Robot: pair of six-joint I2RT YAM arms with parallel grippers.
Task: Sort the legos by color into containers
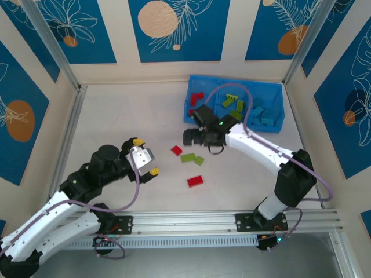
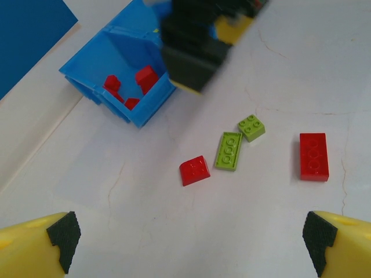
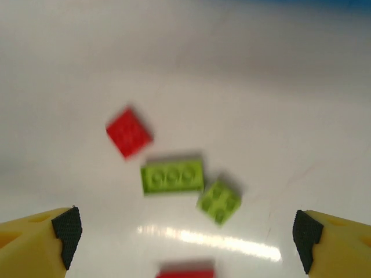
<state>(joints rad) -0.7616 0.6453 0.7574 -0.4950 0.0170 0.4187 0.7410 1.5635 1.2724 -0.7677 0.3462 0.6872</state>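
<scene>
— legos (image 1: 188, 157) from the top view: where do they lie?

— four loose ones rest on the surface (image 1: 116, 110), in front of the blue bin (image 1: 255, 86): a small red brick (image 1: 176, 150), a long green brick (image 1: 188, 157), a small green brick (image 1: 199, 161) just beside it, and a long red brick (image 1: 195, 181) nearer the arms. the bin holds reds on the left, greens in the middle, light blues on the right. the right pincer (image 1: 188, 138) hangs by the loose bricks. the left pincer (image 1: 148, 156) sits off to their left, released wide.

— the left wrist view?

— the left pincer (image 2: 188, 243) is spread with nothing between its pads. ahead lie the four bricks, with the bin's red compartment beyond.

— the right wrist view?

— the right pincer (image 3: 185, 237) is released and empty above the two greens and the small red brick (image 3: 128, 132). i judge a pick comes next. it should drop straight over one brick, close across its narrow sides, and avoid nudging the neighbour. a green one goes to the middle compartment.

— anything unclear?

— this view is blurred, so studs are hard to count. the long red brick (image 3: 185, 271) is cut off at the bottom edge. in the left wrist view the dark right arm (image 2: 194, 52) covers part of the bin.
</scene>
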